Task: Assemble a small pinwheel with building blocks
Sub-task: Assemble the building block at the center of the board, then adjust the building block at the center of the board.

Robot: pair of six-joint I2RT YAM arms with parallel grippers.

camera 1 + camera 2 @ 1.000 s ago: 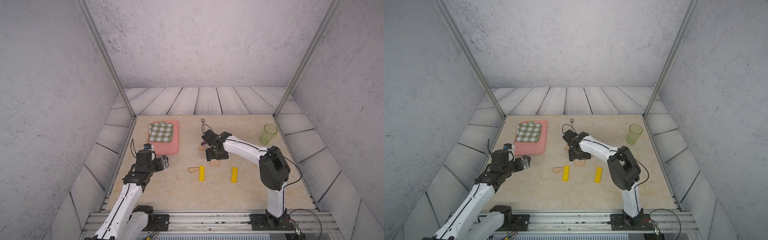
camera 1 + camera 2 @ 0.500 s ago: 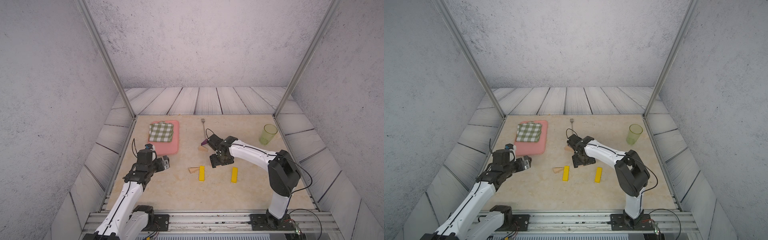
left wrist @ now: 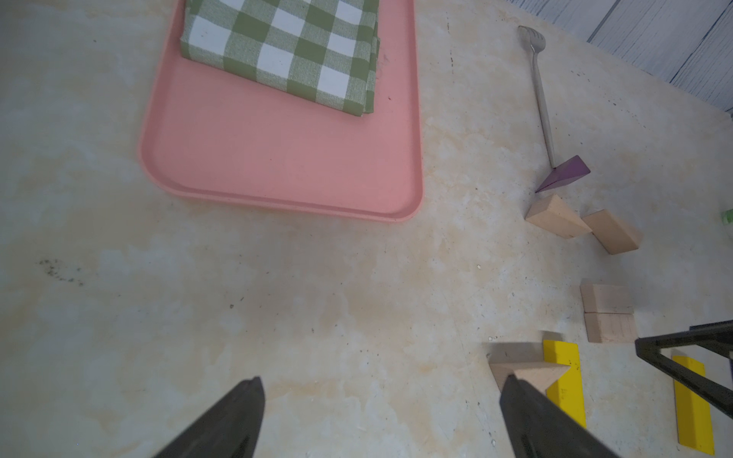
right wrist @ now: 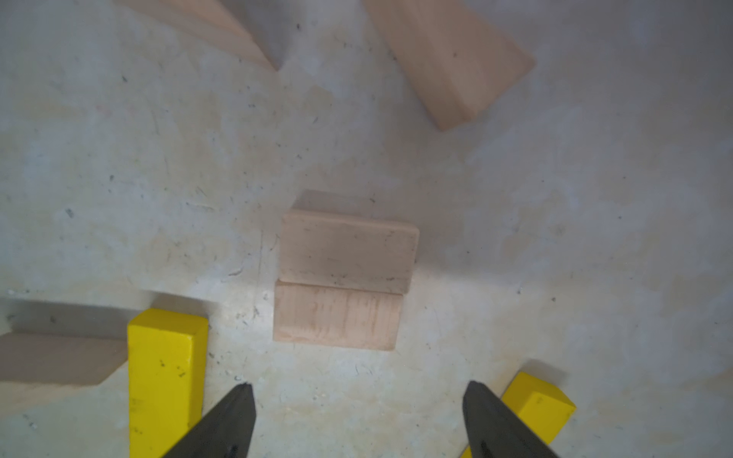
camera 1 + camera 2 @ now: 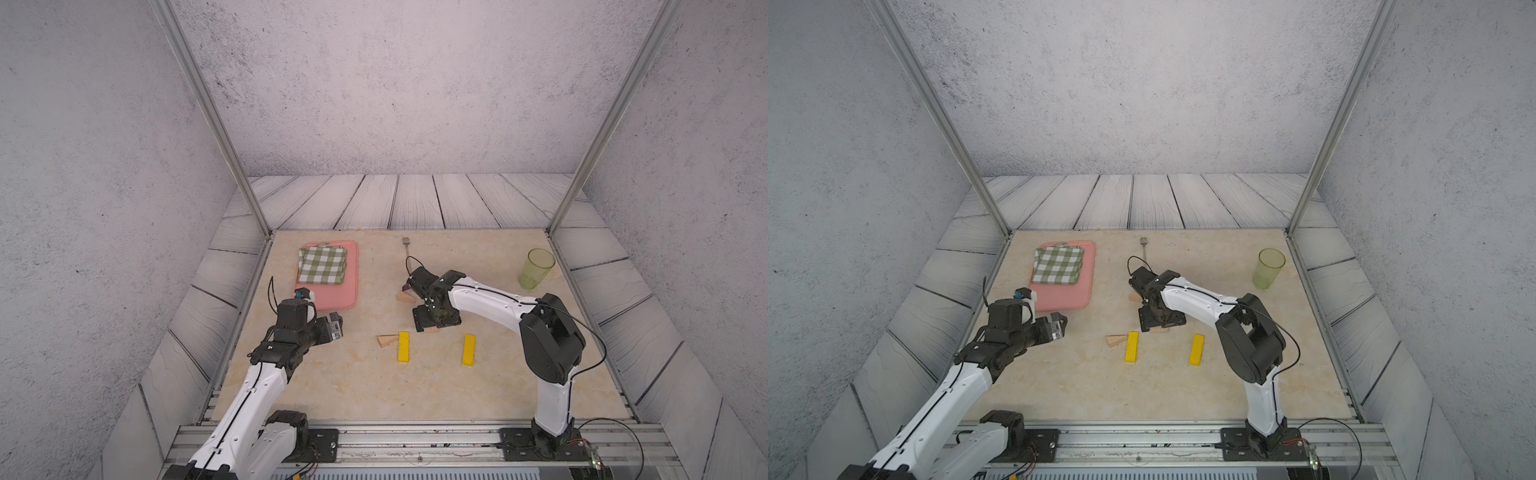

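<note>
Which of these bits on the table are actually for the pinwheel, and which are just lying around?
For the pinwheel:
- two yellow bars
- two pale wood rectangles
- three wood wedges
- purple wedge

Just lying about:
- pink tray
- checked cloth
- fork
- green cup

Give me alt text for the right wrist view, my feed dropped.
Two pale-wood rectangles lie flat on the table, long sides touching in a rough square, just ahead of the right gripper's open, empty fingers. A yellow bar beside a wood wedge flanks one finger, a second yellow bar the other; two more wedges lie beyond the rectangles.
</note>
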